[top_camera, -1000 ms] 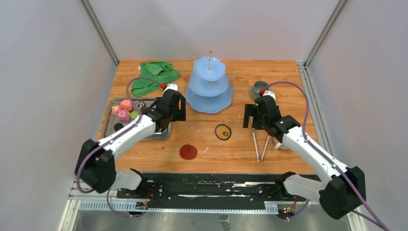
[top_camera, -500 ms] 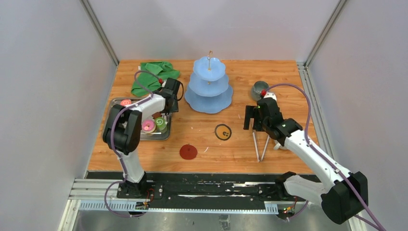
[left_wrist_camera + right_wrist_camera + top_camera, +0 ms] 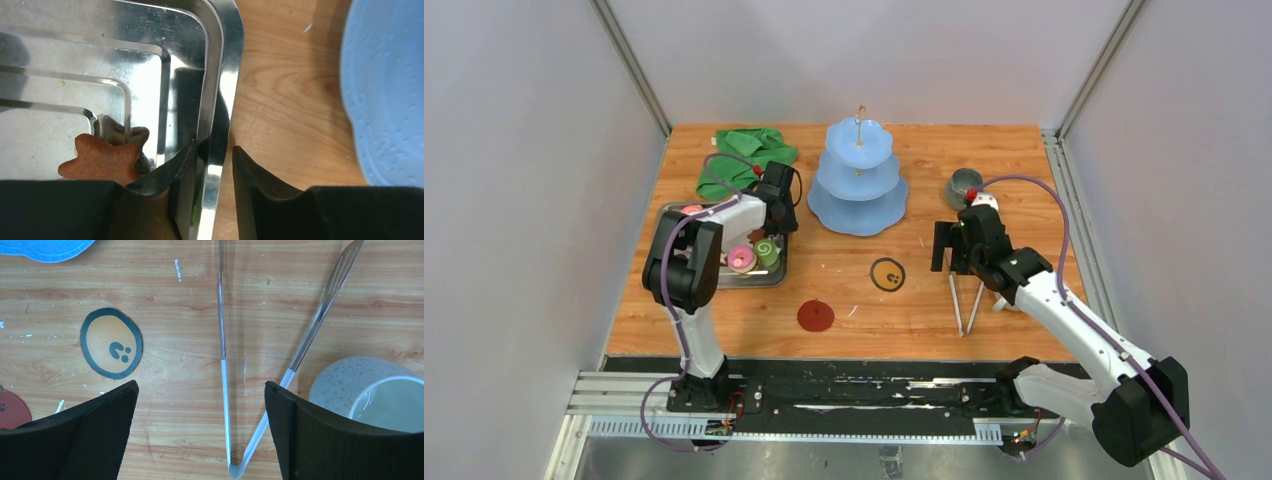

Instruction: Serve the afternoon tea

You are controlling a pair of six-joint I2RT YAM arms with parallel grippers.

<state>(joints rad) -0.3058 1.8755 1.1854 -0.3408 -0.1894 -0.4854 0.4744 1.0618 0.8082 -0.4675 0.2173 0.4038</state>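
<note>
Where the big wooden tabletop (image 3: 864, 330) spreads out, a blue stand (image 3: 858, 195) with three plates, one above the other, sits near the back in the middle. To its left at the back lies a crumpled green cloth (image 3: 736, 155), and just in front of the cloth is a shiny metal tray (image 3: 220, 75). The left gripper (image 3: 214, 150) is partly open over the right rim of the tray, with one finger inside the tray and the other outside over the wood. On the right side of the tabletop the right gripper (image 3: 200, 390) hangs with its fingers spread wide and holds nothing. Under it lie metal tongs (image 3: 223, 390) with white handles, spread in a V shape, the joined end toward the robot. A pale speckled mug (image 3: 362, 390) stands just beside the tongs, close to one of the gripper's fingers. A grey mug (image 3: 964, 185) stands further back, to the right of the blue stand. Two flat round mats lie in front of the stand: a yellow mat (image 3: 111, 343) with a black ring, and a red mat (image 3: 815, 316) nearer the robot. The sweets are in the tray: a pink roll (image 3: 742, 258) and a green sweet (image 3: 766, 250) sit side by side, and a brown star (image 3: 100, 160) lies just beside the left gripper's inside finger.
</note>
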